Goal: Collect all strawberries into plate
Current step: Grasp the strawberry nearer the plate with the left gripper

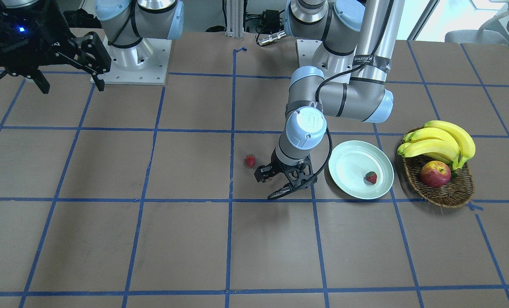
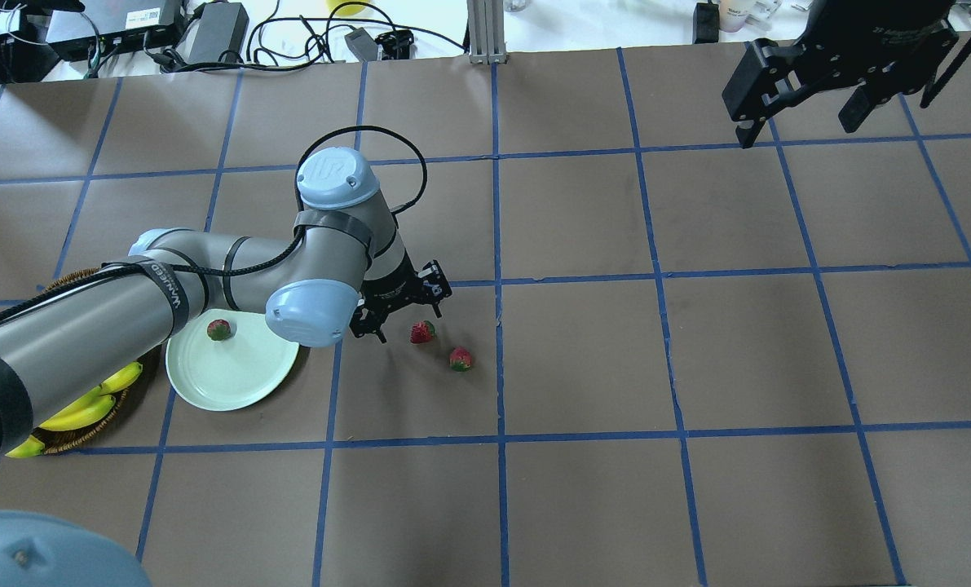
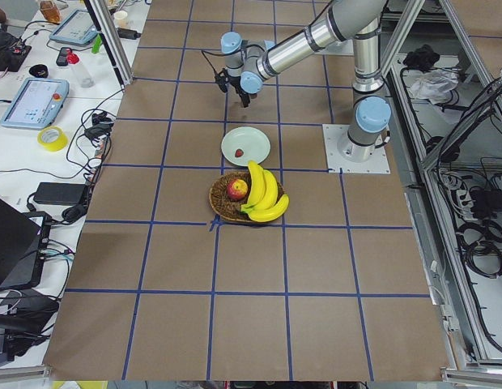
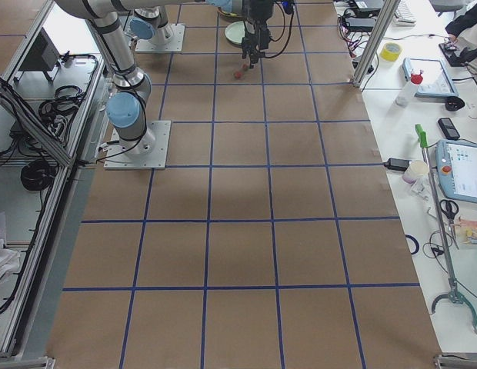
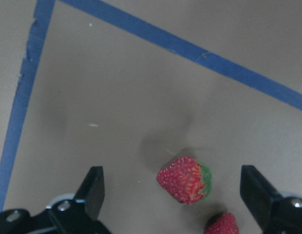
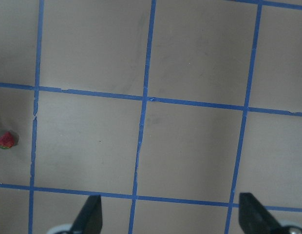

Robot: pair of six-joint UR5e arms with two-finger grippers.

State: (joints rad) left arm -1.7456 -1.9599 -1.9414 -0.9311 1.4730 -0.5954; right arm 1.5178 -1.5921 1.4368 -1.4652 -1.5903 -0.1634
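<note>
One strawberry (image 2: 218,329) lies on the pale green plate (image 2: 224,375), also seen from the front (image 1: 370,177) on the plate (image 1: 357,158). Two more strawberries (image 2: 422,332) (image 2: 461,359) lie on the table to the plate's right. My left gripper (image 2: 408,324) is open and hovers over the nearer one, which shows between its fingers in the left wrist view (image 5: 185,179). The other strawberry (image 5: 221,225) sits at that view's bottom edge. My right gripper (image 2: 803,106) is open and empty, raised far off at the table's right side.
A brown wicker basket (image 1: 446,192) with bananas (image 1: 442,141) and a red-yellow apple (image 1: 435,174) stands just beyond the plate, on the side away from the loose strawberries. Blue tape lines grid the brown table. The left arm's elbow overhangs the plate's edge.
</note>
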